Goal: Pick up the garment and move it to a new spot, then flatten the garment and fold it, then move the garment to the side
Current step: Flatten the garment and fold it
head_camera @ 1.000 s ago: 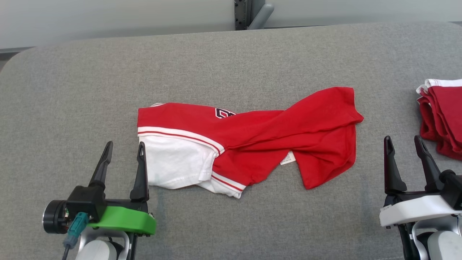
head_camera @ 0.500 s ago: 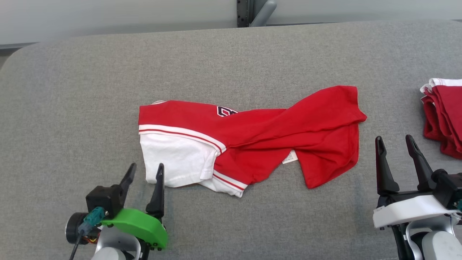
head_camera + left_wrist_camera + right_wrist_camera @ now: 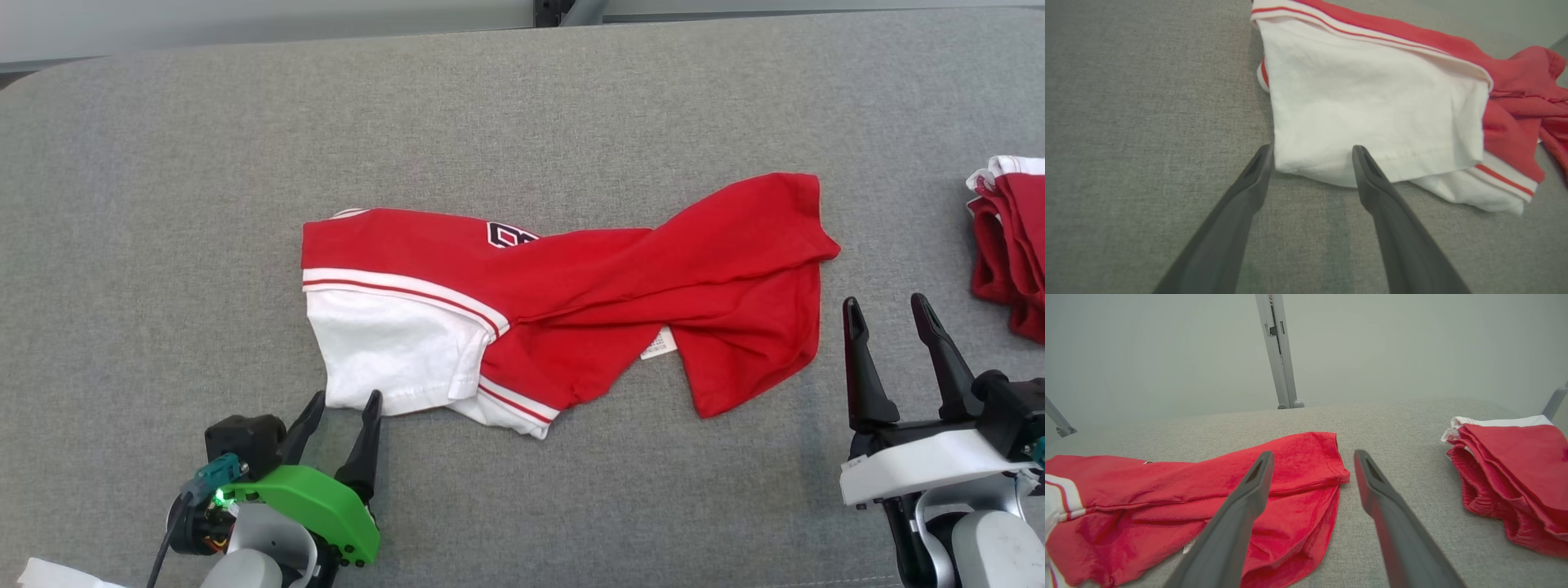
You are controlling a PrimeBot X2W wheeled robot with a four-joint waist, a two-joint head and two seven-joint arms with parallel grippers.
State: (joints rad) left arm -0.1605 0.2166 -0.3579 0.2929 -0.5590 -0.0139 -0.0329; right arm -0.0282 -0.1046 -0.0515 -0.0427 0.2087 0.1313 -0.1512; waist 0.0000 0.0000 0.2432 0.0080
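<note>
Left hand (image 3: pixel 348 397): fingers spread, empty, tips at the near edge of the white part of the garment (image 3: pixel 620 278). The red-and-white garment lies crumpled mid-worktop (image 3: pixel 163 163). Right hand (image 3: pixel 885 302): likewise spread and empty, near the garment's red end. A folded red pile (image 3: pixel 1012 245) lies at far right.

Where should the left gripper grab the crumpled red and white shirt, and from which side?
Grip the white section's near hem, coming in low from the robot's side along the gray surface. That edge of the shirt lies free, and the open left gripper points its fingers at that corner.
</note>
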